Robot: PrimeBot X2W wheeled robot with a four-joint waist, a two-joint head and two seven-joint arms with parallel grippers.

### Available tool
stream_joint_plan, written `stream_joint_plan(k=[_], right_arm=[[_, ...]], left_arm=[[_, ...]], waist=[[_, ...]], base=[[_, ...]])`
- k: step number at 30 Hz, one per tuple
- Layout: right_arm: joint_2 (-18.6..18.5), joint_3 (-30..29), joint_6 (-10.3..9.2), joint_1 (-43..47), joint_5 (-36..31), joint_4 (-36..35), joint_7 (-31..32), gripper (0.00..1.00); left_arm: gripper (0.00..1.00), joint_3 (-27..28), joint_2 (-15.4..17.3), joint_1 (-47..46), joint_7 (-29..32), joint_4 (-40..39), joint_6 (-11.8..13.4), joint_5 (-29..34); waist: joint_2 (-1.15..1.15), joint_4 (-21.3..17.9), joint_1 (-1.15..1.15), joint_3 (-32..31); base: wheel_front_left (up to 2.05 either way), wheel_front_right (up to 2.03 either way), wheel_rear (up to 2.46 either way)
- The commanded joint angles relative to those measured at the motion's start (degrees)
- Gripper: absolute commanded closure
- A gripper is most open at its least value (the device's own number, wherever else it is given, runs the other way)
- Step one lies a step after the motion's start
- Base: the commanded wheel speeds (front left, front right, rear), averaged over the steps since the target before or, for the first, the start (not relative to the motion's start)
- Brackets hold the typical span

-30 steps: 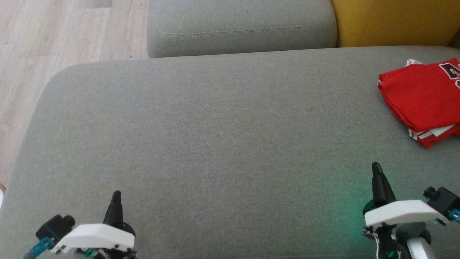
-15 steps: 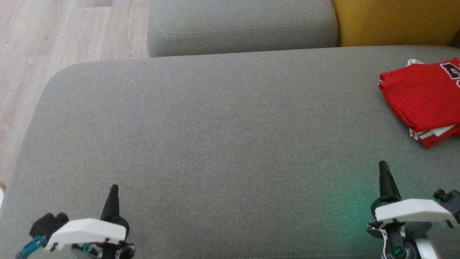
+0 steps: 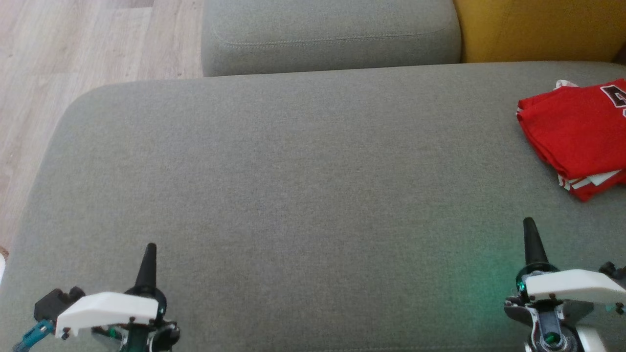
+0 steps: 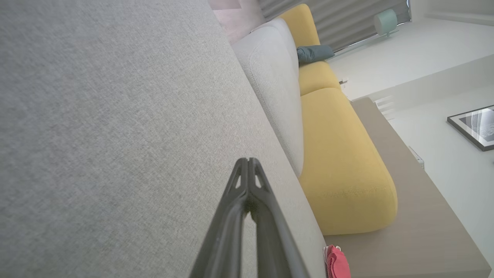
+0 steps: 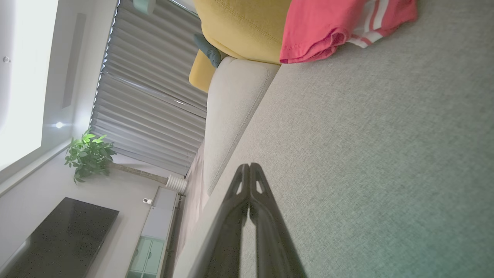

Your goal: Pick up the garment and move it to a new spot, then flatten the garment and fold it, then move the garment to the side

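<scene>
Garment folded on grey cushion, left hand and right hand pinched together, empty

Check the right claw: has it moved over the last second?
Yes. The shut right claw has slid rightward in the head view, toward the folded red jersey, which stays put on the grey fabric sofa seat.

The sofa seat is matt grey cloth with a coarse weave; the garment is smoother red cloth (white striped trim at one edge). The floor is pale wood with a faint sheen, and the right gripper looks like matt black plastic under a smooth white shell.
</scene>
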Motion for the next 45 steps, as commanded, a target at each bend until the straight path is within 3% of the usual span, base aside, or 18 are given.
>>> stream_joint_plan(k=[1, 45], right_arm=[[-0.24, 0.41, 0.25, -3.56, 1.64, -2.28, 0.45, 1.00], [-0.27, -3.18, 0.39, -4.08, 29.68, -4.57, 5.54, 1.00]], left_arm=[[1.00, 2.04, 0.18, -3.51, 0.52, -1.98, -0.57, -1.45], [1.00, 7.28, 0.23, -6.81, 7.51, -2.94, -4.37, -26.22]], waist=[[0.00, 0.01, 0.00, 0.01], [0.00, 0.39, 0.00, 0.48]], base=[[0.00, 0.00, 0.00], [0.00, 0.00, 0.00]])
